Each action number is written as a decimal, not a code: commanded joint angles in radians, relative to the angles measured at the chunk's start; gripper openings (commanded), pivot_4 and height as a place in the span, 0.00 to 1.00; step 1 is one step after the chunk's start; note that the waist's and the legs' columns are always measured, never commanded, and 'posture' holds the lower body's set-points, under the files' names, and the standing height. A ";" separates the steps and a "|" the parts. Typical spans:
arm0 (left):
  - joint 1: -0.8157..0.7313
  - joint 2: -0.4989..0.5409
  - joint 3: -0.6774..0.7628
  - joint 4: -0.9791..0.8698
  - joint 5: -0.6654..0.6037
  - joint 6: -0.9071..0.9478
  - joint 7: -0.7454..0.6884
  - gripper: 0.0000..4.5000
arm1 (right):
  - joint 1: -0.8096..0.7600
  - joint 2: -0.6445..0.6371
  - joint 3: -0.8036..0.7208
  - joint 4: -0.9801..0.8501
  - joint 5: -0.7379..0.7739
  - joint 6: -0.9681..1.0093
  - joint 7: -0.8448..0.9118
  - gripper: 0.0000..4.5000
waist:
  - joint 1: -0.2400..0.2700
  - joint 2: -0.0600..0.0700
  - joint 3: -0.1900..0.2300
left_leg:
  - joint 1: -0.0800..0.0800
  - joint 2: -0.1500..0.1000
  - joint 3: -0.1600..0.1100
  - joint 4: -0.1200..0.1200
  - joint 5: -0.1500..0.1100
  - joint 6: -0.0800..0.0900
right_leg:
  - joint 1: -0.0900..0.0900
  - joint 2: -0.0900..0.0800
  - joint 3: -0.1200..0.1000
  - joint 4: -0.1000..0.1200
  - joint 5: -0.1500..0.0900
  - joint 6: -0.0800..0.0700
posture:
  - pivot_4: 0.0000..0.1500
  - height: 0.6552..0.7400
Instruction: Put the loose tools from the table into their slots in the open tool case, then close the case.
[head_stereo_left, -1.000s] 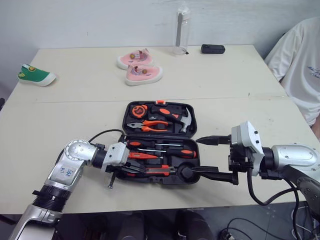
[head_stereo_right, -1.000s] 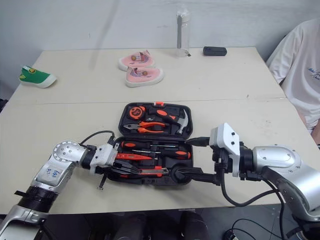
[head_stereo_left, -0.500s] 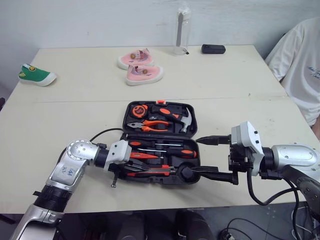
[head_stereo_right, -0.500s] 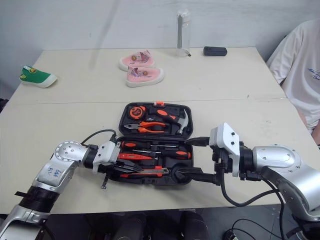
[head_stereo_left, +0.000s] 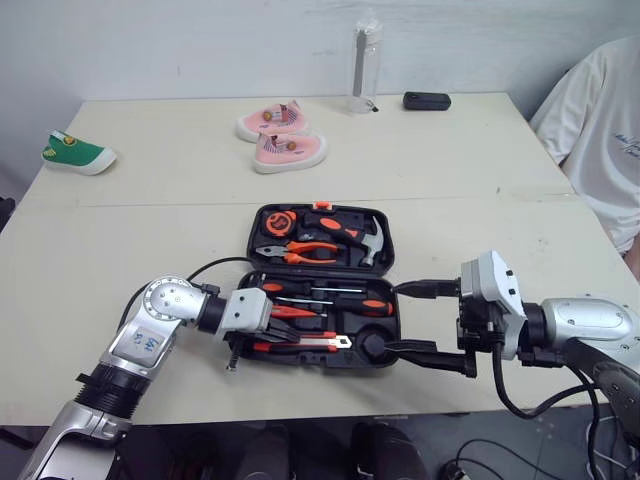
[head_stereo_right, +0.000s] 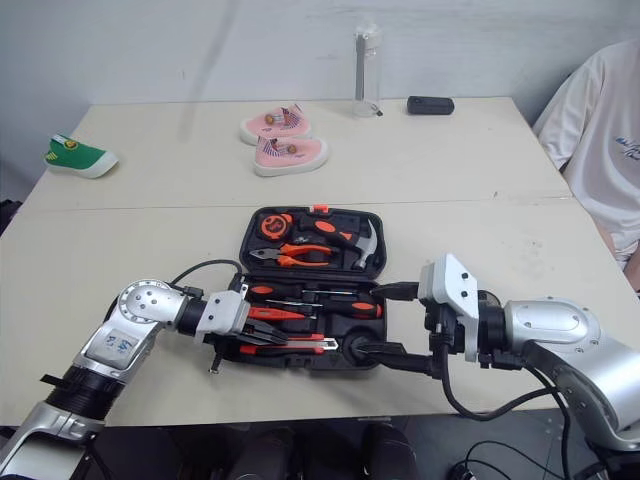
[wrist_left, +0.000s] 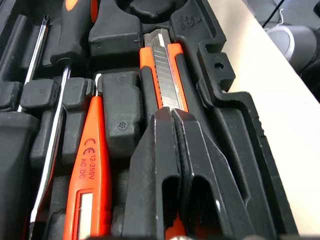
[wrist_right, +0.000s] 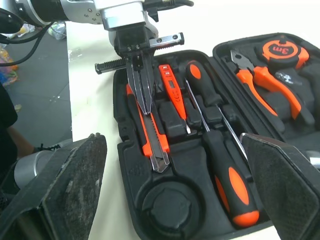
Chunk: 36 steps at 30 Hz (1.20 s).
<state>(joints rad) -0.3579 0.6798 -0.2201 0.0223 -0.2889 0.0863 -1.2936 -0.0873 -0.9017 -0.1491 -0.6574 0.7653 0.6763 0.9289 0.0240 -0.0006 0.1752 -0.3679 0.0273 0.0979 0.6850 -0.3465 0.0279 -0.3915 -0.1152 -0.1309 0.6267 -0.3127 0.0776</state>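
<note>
Since the earlier frame the left arm has reached further right over the tray of the tool case (wrist_right: 130, 170), and the right arm has dropped slightly nearer.

**Step in hand.** The left gripper (wrist_left: 171, 117) has its fingers pressed together, their tips resting on the orange utility knife (wrist_left: 162, 70). The knife lies along the near row of the tray, its blade end pointing right toward a round recess. Beside it on the far side lie the voltage tester pen (wrist_left: 87, 165) and the screwdrivers (wrist_right: 220, 155). The right gripper (head_stereo_left: 405, 320) waits at the tray's right edge with its fingers wide apart and nothing between them. The flat-open lid, on the far side, carries pliers (head_stereo_left: 300, 250), a hammer (head_stereo_left: 368, 238) and a tape measure (head_stereo_left: 275, 218). No loose tool is seen on the counter (head_stereo_left: 150, 230), so this is probably the final seating.

**Next move.** Press the knife fully into its slot, then draw the left gripper clear of the tray. Closing then calls for lifting the lid's far edge and folding it toward the near side.

**Surroundings.** The pale counter stands against a plain wall. Well beyond the case are two pink shoes (head_stereo_left: 280, 140), a green shoe (head_stereo_left: 75, 155) at far left, a clear bottle (head_stereo_left: 363, 65) and a small black device (head_stereo_left: 426, 98). A person in a white shirt (head_stereo_left: 600, 120) sits at far right.
</note>
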 joint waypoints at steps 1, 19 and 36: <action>0.020 0.034 0.110 -0.102 -0.169 0.225 0.025 0.11 | 0.039 -0.014 -0.144 -0.007 0.017 -0.003 -0.028 1.00 | -0.001 -0.001 0.001 | -0.001 0.000 0.000 0.000 0.000 0.000 | -0.001 0.000 0.000 0.000 0.000 0.000 | 1.00 0.90; 0.112 0.332 0.586 0.177 -0.216 0.321 0.119 1.00 | 0.574 -0.045 -0.870 0.424 -0.200 -0.139 0.172 1.00 | -0.001 -0.003 0.003 | 0.000 0.000 0.002 -0.004 0.000 -0.001 | -0.002 0.001 0.002 -0.005 0.000 0.000 | 1.00 0.90; -0.318 0.074 0.180 -0.163 -0.279 0.389 -0.042 1.00 | 0.106 -0.471 -0.138 0.428 -0.352 -0.271 0.402 1.00 | -0.002 -0.004 0.004 | -0.001 0.000 0.005 -0.002 0.001 -0.002 | -0.004 0.003 0.004 0.000 0.000 0.000 | 1.00 0.90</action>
<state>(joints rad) -0.6573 0.7647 -0.0268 -0.0922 -0.5366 0.4730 -1.3214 0.0529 -1.3497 -0.3570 -0.2549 0.4629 0.4245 1.3195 0.0220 -0.0051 0.1795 -0.3689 0.0273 0.1035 0.6835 -0.3457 0.0258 -0.3951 -0.1122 -0.1272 0.6263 -0.3126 0.0780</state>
